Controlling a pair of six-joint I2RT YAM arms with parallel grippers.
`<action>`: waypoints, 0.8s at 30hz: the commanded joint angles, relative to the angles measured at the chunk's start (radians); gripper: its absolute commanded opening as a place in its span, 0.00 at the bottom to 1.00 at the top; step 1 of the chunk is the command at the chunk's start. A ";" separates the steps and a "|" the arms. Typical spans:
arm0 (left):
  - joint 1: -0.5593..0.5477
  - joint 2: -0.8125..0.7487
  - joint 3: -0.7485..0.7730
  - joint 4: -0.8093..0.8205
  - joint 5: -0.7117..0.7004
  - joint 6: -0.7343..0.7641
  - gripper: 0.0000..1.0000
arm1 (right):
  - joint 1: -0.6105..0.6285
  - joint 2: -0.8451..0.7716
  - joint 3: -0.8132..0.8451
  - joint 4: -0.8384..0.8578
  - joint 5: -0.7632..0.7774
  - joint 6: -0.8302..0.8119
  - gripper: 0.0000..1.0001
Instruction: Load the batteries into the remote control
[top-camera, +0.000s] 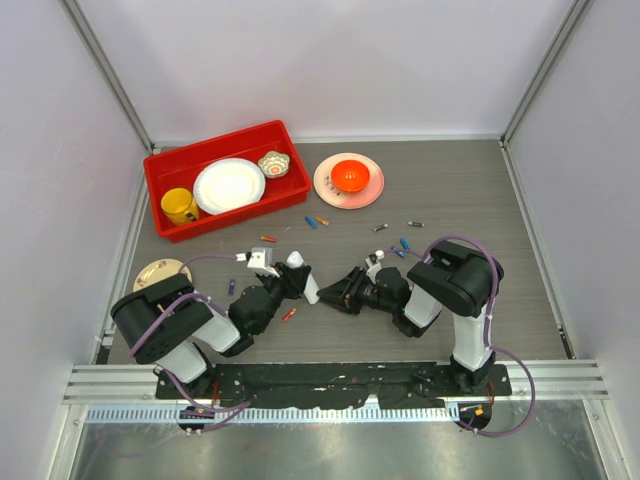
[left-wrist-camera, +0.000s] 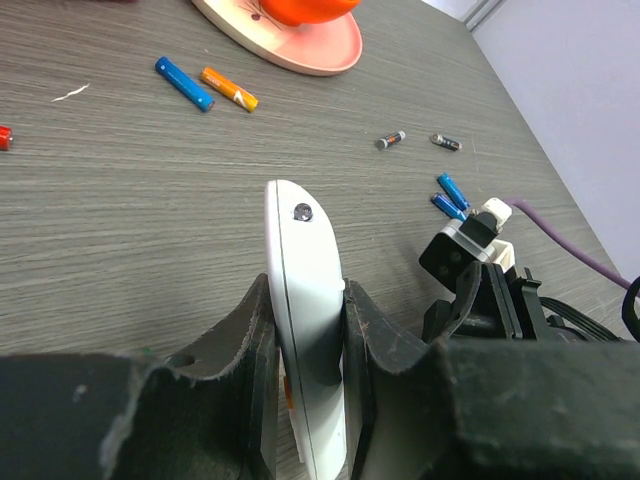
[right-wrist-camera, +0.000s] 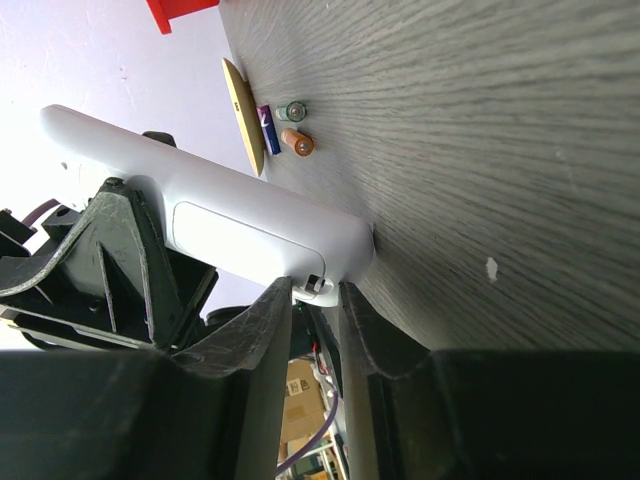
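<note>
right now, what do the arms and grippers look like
The left arm and right arm are black with white lower links and looping purple cables. The left gripper and right gripper each have two matte black wedge-shaped fingers, edges scuffed.

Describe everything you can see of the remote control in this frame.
The remote control is a slim white bar with rounded ends, smooth plastic by the look. A rounded-rectangle cover panel, outlined by a seam, looks shut on its back, and a small dark dot sits near one tip. The left pincer clamps it from both sides, holding it on edge. The right pincer brackets a small dark notch at one end; whether it grips there is unclear.
</note>
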 joint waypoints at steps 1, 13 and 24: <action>-0.009 -0.001 -0.016 0.203 -0.015 0.016 0.00 | 0.007 0.007 0.027 0.339 0.035 0.004 0.27; -0.009 -0.001 -0.018 0.203 -0.011 0.016 0.00 | 0.006 0.005 0.039 0.347 0.039 0.007 0.31; -0.010 0.008 -0.019 0.203 -0.011 0.034 0.00 | 0.007 -0.003 0.051 0.347 0.038 0.010 0.26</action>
